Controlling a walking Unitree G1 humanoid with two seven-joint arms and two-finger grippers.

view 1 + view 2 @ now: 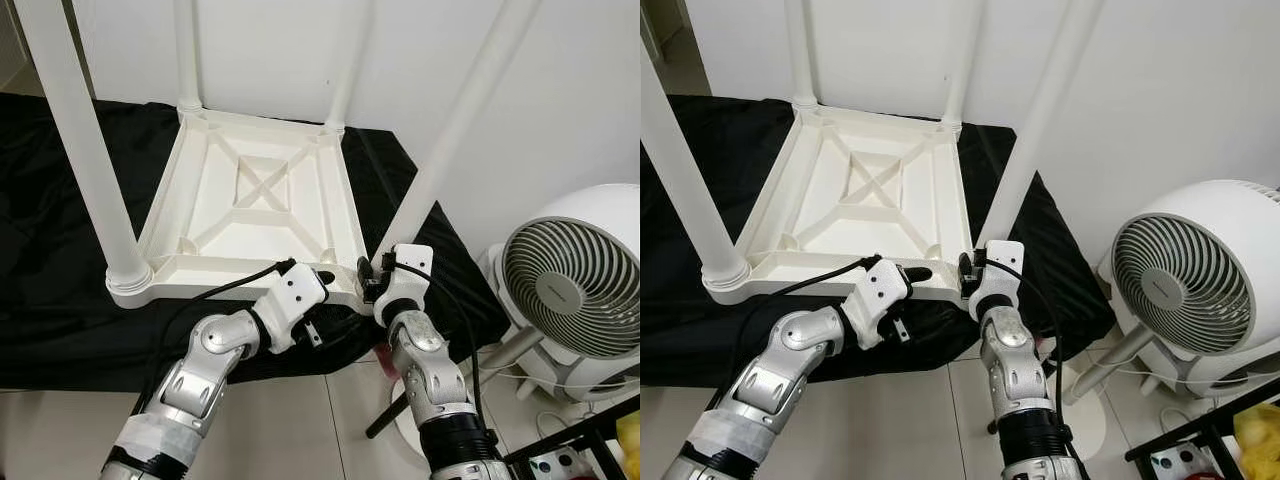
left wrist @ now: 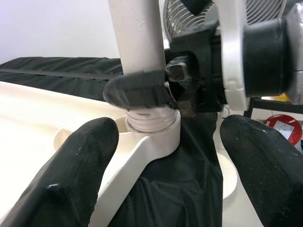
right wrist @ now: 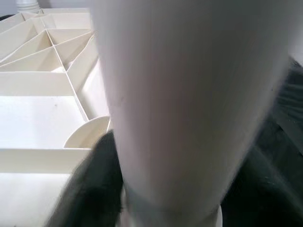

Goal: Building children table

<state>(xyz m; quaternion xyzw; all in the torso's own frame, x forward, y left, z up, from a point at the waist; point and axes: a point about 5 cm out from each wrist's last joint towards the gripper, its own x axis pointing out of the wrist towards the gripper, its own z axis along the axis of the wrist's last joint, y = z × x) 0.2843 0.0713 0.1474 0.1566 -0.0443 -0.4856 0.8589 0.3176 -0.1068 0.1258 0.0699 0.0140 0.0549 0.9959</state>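
White plastic makes up nearly everything the job concerns: the children's table top (image 1: 255, 210) lies upside down on a black cloth (image 1: 60, 300) spread over a raised work table, ribs and cross-bracing facing up. Four legs rise from its corners, and the near-right leg (image 1: 455, 130) leans outward from its socket (image 2: 161, 135) at the corner nearest the robot's right arm, not yet square like the others. In the left wrist view, threads show between leg and socket, so by my reading it is only partly screwed in.

Beside the cloth's right edge stands a white fan (image 1: 575, 275) on the tiled floor, near the right arm.

The right gripper (image 1: 375, 280) pinches the base of that leg just above the socket, its fingers (image 2: 137, 90) wrapped against the tube. The left gripper (image 1: 322, 300) hovers at the same corner with its fingers spread, close to the table's near edge but clamping nothing.

Main risk — cross-threading: turning a tilted leg could bind or strip the plastic thread. With nothing pinning the top, the twist may also spin the table on the cloth, or the tall leg could lever out and swing toward the fan.
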